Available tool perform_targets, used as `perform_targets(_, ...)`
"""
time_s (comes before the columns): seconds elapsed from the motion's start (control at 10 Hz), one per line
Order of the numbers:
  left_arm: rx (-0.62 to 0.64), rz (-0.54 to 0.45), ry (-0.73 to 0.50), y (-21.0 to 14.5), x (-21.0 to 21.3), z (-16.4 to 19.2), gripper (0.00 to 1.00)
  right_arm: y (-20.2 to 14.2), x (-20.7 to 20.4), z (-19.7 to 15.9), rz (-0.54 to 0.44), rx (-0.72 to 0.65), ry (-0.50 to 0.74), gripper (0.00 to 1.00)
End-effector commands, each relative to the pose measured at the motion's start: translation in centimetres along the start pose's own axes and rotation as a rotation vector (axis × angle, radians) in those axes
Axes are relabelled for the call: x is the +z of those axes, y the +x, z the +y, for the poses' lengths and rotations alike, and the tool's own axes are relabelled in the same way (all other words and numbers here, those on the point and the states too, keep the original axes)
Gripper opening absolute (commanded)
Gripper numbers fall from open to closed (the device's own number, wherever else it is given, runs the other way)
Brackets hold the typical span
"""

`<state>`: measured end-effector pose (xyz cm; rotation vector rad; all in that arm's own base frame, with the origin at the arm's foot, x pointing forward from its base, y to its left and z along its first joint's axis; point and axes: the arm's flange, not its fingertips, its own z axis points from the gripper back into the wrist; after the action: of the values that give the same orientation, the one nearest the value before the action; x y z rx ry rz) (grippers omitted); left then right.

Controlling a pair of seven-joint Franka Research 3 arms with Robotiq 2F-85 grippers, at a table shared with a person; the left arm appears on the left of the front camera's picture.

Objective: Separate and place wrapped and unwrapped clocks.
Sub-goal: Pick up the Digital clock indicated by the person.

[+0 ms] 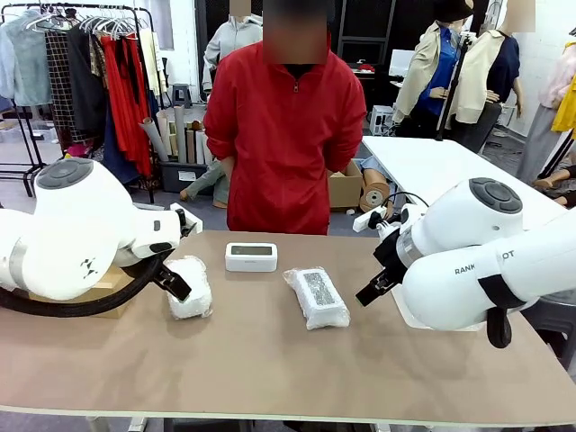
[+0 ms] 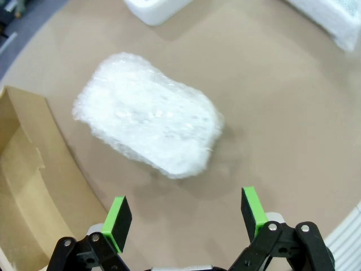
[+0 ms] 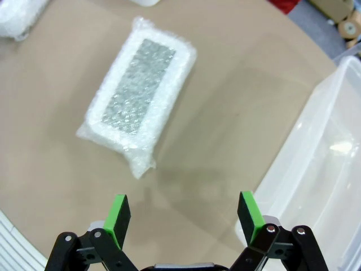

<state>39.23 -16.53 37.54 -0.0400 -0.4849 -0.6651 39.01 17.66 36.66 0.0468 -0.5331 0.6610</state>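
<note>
On the brown table (image 1: 270, 360), between clear tub (image 3: 321, 158) and cardboard box (image 2: 22, 186): left wrapped clock (image 2: 149, 121) and right wrapped clock (image 1: 317, 297) near the front, bare clock (image 1: 251, 256) behind. Centre the left gripper (image 2: 186, 217), spread wide and empty, over the left wrapped clock, turn to straddle its short side, squeeze softly; right gripper (image 3: 183, 217) equally spread, empty

Two wrapped clocks: the lumpy bundle (image 1: 190, 288) at nine o'clock on the table (image 1: 270, 378), and the flat bundle (image 1: 317, 297) at centre. One bare clock (image 1: 251, 256) at twelve o'clock. One cardboard box (image 2: 22, 186). One plastic tub (image 3: 321, 169).
</note>
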Motion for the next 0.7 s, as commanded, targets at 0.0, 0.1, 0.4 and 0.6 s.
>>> perform_targets(0.0, -0.060, 0.063, -0.092, 0.4, 2.3, 0.6, 1.00, 0.2, 0.9, -0.1, 0.040, 0.017, 0.080, 1.00)
perform_targets(0.1, -0.085, 0.068, -0.149, 0.6, 3.2, 0.4, 1.00, 0.4, 1.3, 0.3, 0.060, 0.042, 0.118, 1.00)
perform_targets(0.4, -0.237, 0.024, -0.315, 1.7, 5.9, 2.2, 1.00, 2.0, 3.1, 1.1, 0.118, 0.158, 0.279, 1.00)
perform_targets(0.6, -0.340, -0.003, -0.413, 2.6, 6.3, 3.9, 1.00, 4.0, 4.5, 1.0, 0.167, 0.251, 0.401, 1.00)
